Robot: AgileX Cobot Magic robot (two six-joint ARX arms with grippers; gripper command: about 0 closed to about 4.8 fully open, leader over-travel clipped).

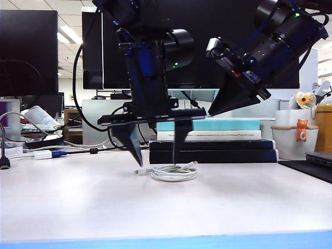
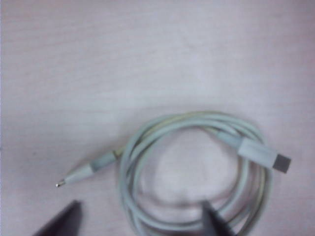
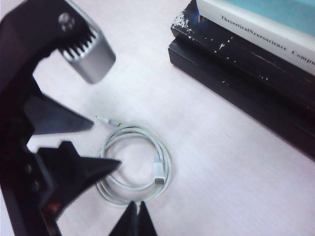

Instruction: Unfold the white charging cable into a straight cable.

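Toward the back edge of the surface (image 1: 78,202), just in front of a stack of books (image 1: 212,145), the white charging cable (image 1: 174,173) is seen lying wound in a flat coil, its slim plug (image 2: 74,175) poking out on one side and its broader plug (image 2: 266,157) resting across the loops. The left gripper (image 1: 158,148) is held directly over the coil with its fingers (image 2: 61,223) spread wide and nothing between them; one fingertip is placed outside the coil near the slim plug, the other over the loops themselves. The right gripper (image 3: 134,219) is kept raised above and beside the coil, its fingers pressed together and empty.

The step in hand is judged to be the first pinch on the cable. It would be done best if only one end is taken: the slim plug, or the single strand just behind it, should be brought between the left fingers, rather than the whole bundle being clamped. A low, level approach is called for, since the cord is thin and glossy and could slip. The far plug could then be held by the right gripper while the loops are drawn out.
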